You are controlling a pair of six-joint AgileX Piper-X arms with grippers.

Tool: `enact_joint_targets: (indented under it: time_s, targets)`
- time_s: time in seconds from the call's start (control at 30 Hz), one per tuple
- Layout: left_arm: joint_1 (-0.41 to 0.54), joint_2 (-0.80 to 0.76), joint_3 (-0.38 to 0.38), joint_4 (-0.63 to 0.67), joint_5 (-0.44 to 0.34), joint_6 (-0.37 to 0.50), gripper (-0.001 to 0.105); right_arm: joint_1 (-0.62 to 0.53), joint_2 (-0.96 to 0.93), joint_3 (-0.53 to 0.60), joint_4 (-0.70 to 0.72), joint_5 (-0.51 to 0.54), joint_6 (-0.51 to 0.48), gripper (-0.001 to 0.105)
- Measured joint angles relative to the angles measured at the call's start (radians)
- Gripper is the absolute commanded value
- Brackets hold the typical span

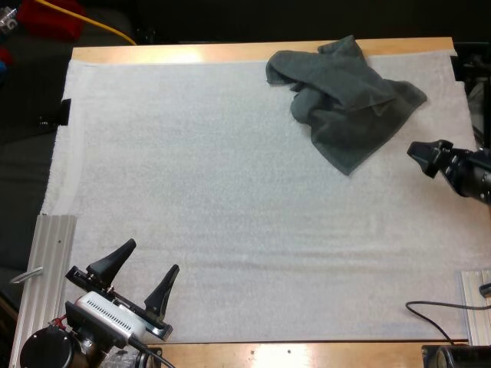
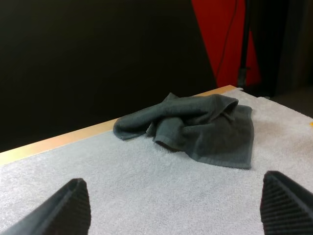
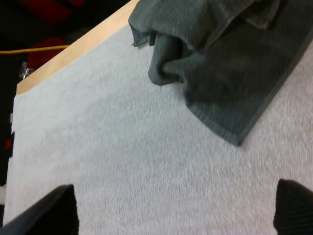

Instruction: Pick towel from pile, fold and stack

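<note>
One crumpled dark grey-green towel (image 1: 345,100) lies on the white mat (image 1: 230,192) at its far right, one edge reaching the wooden far rim. My right gripper (image 1: 423,150) hovers just to the right of the towel's near corner, open and holding nothing. My left gripper (image 1: 153,255) stands open at the near left of the mat, far from the towel. In the left wrist view the towel (image 2: 195,127) sits well ahead of the spread gripper (image 2: 176,205). In the right wrist view the towel (image 3: 230,63) lies a short way beyond the spread gripper (image 3: 171,210).
Metal rails flank the mat at the near left (image 1: 46,268) and near right (image 1: 476,307). The wooden table edge (image 1: 192,52) runs along the far side. Bare mat spreads between the two grippers.
</note>
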Motion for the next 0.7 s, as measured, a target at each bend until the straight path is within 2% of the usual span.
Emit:
enact_joint_targets:
  time_s: [0.37, 0.57, 0.7]
  targets:
    - [0.000, 0.000, 0.000, 0.000, 0.000, 0.000, 0.069, 0.005, 0.130, -0.019, -0.119, 0.001, 0.096, 0.078]
    - [0.000, 0.000, 0.000, 0.000, 0.000, 0.000, 0.069, 0.087, 0.225, -0.022, -0.195, 0.072, 0.118, 0.078]
    - [0.000, 0.000, 0.000, 0.000, 0.000, 0.000, 0.069, 0.135, 0.306, -0.022, -0.268, 0.098, 0.185, 0.078]
